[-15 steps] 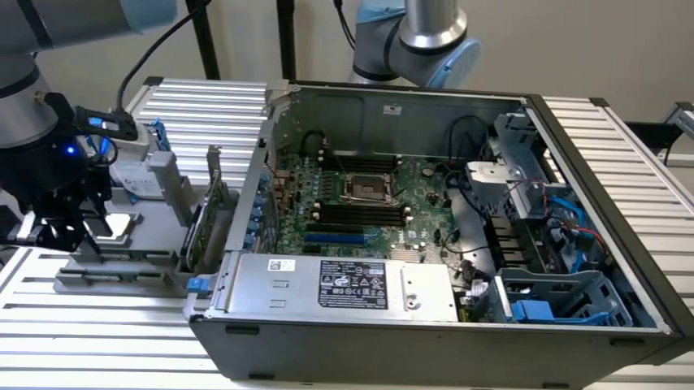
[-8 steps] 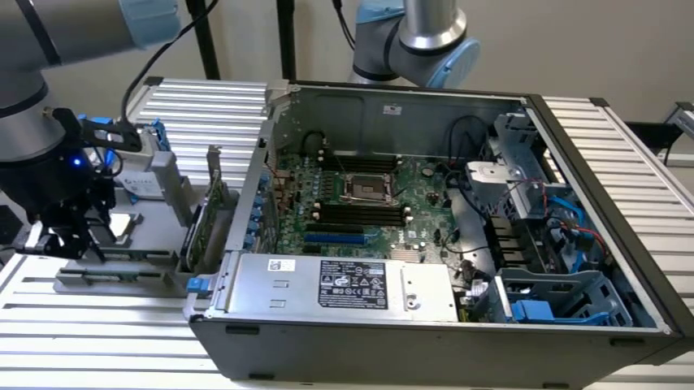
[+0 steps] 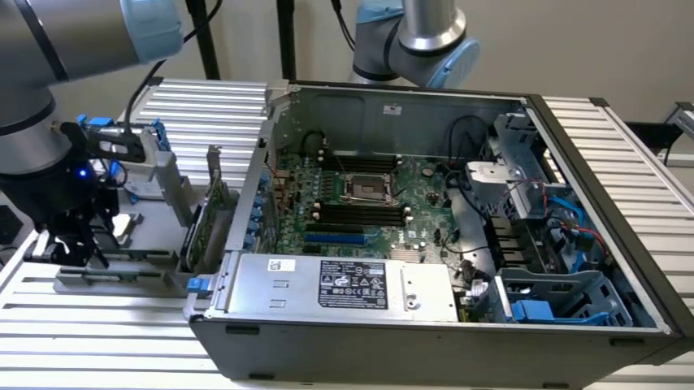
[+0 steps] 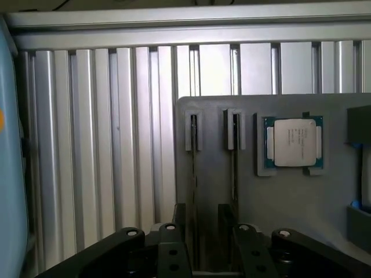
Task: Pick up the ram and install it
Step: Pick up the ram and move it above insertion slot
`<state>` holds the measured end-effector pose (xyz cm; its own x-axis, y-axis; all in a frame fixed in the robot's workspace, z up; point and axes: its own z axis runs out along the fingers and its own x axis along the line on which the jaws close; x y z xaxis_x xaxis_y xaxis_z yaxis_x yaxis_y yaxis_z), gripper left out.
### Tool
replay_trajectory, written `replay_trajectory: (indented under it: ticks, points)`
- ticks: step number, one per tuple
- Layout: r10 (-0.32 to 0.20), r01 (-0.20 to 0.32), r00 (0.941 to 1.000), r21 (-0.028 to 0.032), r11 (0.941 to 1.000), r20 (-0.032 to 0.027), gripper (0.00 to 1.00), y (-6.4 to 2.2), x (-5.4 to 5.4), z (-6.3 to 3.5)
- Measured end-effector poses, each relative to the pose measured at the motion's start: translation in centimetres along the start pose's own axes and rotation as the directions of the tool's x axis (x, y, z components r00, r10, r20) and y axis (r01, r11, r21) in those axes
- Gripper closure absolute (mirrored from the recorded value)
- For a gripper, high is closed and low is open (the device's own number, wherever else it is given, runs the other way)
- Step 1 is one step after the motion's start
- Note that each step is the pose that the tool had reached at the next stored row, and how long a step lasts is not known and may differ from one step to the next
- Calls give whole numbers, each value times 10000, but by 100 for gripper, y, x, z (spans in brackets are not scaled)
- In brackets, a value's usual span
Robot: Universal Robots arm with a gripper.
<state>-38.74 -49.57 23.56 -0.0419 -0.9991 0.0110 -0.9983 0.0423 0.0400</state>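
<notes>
Two ram sticks stand on edge in the slots of a grey holder (image 4: 278,197). They appear as thin dark lines, one ram (image 4: 193,174) and a second ram (image 4: 235,171) beside it. My gripper (image 4: 203,231) hovers just above the holder, open, its black fingers (image 4: 179,223) standing on either side of the first stick without touching it. In the exterior view the gripper (image 3: 76,240) hangs over the grey holder (image 3: 109,280) at the exterior view's left, outside the open computer case (image 3: 434,341). Black memory slots (image 3: 353,215) lie on the motherboard next to the CPU socket (image 3: 363,188).
A CPU chip (image 4: 293,142) rests in a pocket of the holder beside the sticks. A green expansion card (image 3: 206,219) with a metal bracket stands between holder and case. A silver power supply (image 3: 336,284) fills the case's near side, with drive bays (image 3: 542,244) at the exterior view's right.
</notes>
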Motion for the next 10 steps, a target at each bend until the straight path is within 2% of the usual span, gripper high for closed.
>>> replay_trajectory:
  ticks: [10]
  points:
    - [1, -1, 10000, 0, 10000, -24, 64, 0, 5, 182]
